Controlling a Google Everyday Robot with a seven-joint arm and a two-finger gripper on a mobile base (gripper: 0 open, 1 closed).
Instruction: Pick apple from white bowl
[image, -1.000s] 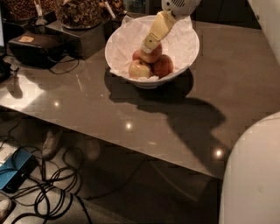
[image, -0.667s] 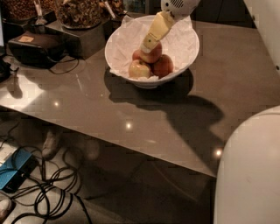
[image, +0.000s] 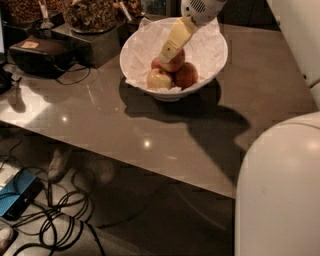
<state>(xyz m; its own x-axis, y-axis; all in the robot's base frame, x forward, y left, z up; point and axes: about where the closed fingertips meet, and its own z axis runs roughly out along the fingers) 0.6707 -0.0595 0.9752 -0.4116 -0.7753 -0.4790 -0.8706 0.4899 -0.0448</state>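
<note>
Matt cream hand (image: 167, 53) in glossy white bowl (image: 171, 93); crumpled paper lining (image: 206, 46); polished tabletop (image: 125, 127).

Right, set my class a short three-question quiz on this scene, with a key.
1. True or false: the tool reaches into the white bowl, by the top apple.
2. How many apples show in the bowl? A) one B) four C) six
3. What do the dark containers beyond the bowl hold?
Key: 1 true; 2 B; 3 nuts.
</note>
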